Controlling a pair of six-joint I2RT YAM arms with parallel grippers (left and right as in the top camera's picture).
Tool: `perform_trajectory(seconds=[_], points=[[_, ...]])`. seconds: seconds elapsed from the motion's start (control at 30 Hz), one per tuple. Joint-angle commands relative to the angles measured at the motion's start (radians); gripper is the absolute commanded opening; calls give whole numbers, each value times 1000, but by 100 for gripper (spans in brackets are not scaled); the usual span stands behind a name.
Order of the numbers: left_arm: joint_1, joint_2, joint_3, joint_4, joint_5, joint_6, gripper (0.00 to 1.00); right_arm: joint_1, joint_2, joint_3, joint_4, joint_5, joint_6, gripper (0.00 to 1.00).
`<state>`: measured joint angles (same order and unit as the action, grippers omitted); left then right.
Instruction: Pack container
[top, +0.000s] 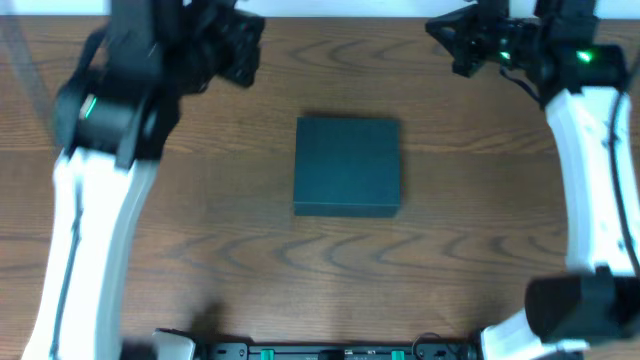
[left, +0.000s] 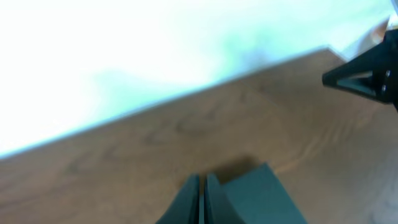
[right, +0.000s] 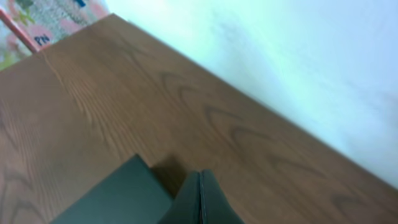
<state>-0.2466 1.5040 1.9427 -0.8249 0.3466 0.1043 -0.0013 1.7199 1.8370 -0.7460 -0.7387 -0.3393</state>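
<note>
Nearest: left gripper (left: 200, 186) and right gripper (right: 200, 185) sit at the bottom of their own wrist views, each with its dark fingers pressed flat together.
Jaws: closed and empty on both arms.
Arms: both hang over the far side of the table (top: 200, 240), one towards each far corner, well apart from each other.
Container (top: 347, 165): a dark teal box lying flat on the wood about mid-table, between the two arms and touched by neither. A corner of it shows low in each wrist view.
Lid: down and flush. I can't tell which edge carries the hinge.
Contents: hidden under the lid, so there's no saying whether anything is inside.
Goods to pack: none on the table that I can see. A pink patterned thing (right: 37, 22) lies past the table's edge in the right wrist view, too blurred to name.
Step in hand: by my reckoning, getting the lid open, since nothing can go in while it's closed.
Doing it well: part the jaws before coming down. Steady the box body with one arm and lift the flap's free edge with the other. Light cardboard would likely skate on smooth wood if pushed from one side only.
</note>
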Motion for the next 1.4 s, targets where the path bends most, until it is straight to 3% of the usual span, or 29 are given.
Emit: perform_trajectory(seconds=[0.0, 0.1, 0.23, 0.4, 0.53, 0.57, 0.6, 0.63, 0.7, 0.73, 1.2, 1.37], points=[[3, -211, -197, 90, -44, -14, 6, 15, -200, -44, -11, 106, 20, 2], [3, -433, -459, 248, -77, -74, 6, 22, -383, -161, -23, 217, 21, 1], [3, -740, -745, 421, -197, -183, 6, 20, -620, -312, -183, 239, 21, 1], [3, -1013, -930, 475, -304, -262, 6, 20, -839, -403, -446, 406, 21, 1], [3, -1078, -979, 487, -333, -290, 6, 19, -944, -457, -499, 407, 21, 2], [3, -1079, -981, 491, -334, -296, 6, 20, -956, -460, -500, 407, 21, 24], [3, -1078, -981, 494, -336, -304, 8, 20, -962, -460, -503, 404, 23, 98], [3, -1077, -981, 494, -336, -312, 17, 20, -966, -460, -500, 394, 29, 99], [3, -1074, -981, 481, -336, -311, 64, 20, -966, -460, -506, 395, 29, 99], [3, -1074, -981, 450, -334, -311, 95, 20, -965, -460, -506, 395, 29, 99], [3, -1074, -981, -236, -340, -301, 95, 20, -966, -460, -507, 395, 29, 99], [3, -1074, -981, -233, -433, -269, 95, 20, -966, -460, -507, 394, 29, 99]])
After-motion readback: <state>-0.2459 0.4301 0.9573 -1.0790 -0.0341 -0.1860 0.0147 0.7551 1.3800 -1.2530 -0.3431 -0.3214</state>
